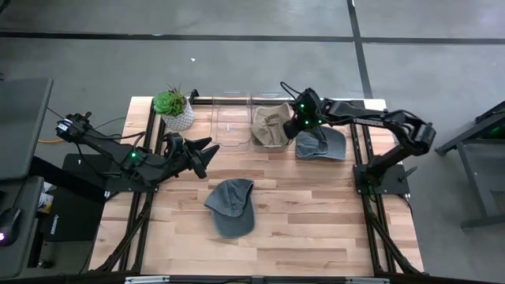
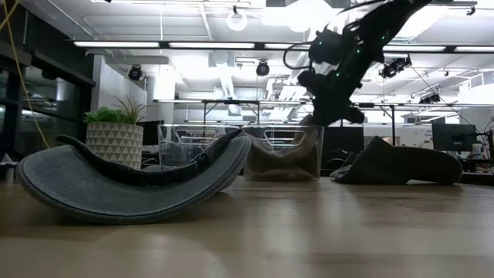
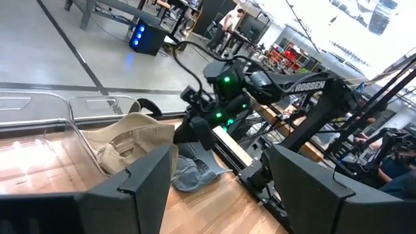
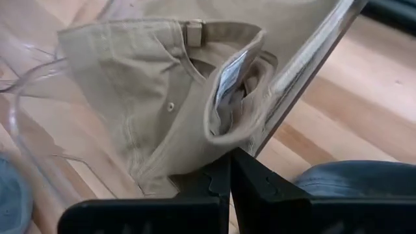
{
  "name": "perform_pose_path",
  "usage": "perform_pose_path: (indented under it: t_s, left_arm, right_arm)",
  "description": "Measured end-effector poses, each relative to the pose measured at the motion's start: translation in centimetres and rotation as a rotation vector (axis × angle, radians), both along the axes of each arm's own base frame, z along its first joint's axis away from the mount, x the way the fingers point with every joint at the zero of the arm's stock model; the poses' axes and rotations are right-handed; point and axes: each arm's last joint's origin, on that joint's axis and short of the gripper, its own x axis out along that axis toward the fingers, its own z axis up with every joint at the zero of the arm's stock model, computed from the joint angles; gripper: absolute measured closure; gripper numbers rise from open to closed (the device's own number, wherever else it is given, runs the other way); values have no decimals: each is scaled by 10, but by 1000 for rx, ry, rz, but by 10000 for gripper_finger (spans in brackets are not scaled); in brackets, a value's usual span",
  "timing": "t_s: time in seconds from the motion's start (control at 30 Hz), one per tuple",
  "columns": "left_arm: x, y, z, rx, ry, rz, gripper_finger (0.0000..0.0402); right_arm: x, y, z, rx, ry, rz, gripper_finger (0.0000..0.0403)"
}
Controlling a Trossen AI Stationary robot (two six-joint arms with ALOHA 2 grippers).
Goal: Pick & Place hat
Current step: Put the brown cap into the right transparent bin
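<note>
my right gripper (image 4: pixel 229 170), fingers pinched together, sits by the tan cap (image 4: pixel 162 97) in the clear bin (image 1: pixel 272 99); it's light, floppy cloth, so I'd grab its stiffer brim.

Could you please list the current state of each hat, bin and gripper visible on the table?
Tan hat: lying crumpled in the right clear bin.
Left clear bin: holds nothing.
Grey hat: lying on the table's middle, untouched.
Second grey hat: lying beside the right clear bin.
Right gripper: shut, above the tan hat's edge.
Left gripper: open, hanging left of the bins.
</note>
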Motion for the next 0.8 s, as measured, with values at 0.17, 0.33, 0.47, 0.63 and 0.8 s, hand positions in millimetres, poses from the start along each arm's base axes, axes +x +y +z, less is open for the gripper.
perform_pose_path:
  t_s: [0.17, 0.33, 0.47, 0.63, 0.8]
  left_arm:
    - [0, 0, 0, 2, 4, 0, 160]
    - [0, 0, -1, 3, 7, 0, 160]
    - [0, 0, -1, 5, 10, 0, 160]
    - [0, 0, -1, 5, 10, 0, 160]
    - [0, 0, -1, 4, 10, 0, 160]
  right_arm:
    - [3, -2, -9, 14, 28, -30, 402]
    - [1, -4, -7, 1, 31, -49, 403]
    - [-3, -5, -6, 13, 36, -73, 403]
    - [-5, -4, -6, 24, 58, -75, 403]
    - [-9, -3, -8, 19, 112, -96, 403]
